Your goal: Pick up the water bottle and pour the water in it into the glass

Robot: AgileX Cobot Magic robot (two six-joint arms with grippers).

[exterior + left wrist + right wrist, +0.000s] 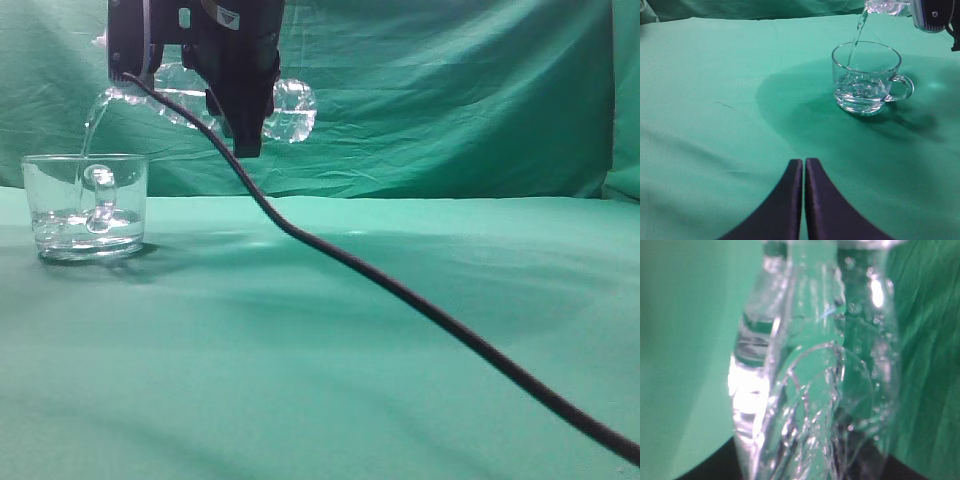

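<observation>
Exterior view: the right gripper [240, 110] clamps the water bottle [285, 108] tipped sideways over the glass [85, 207].

Left wrist view: the left gripper [804, 165] rests closed and empty; water [856, 35] streams in.

Right wrist view: thin plastic looks crushable and slippery; mid-body hold suits.

Light was even and soft. There was a broad dim shadow at centre frame. In the right wrist view the bottle [815, 365] was blurred, with white glare lower left.
</observation>
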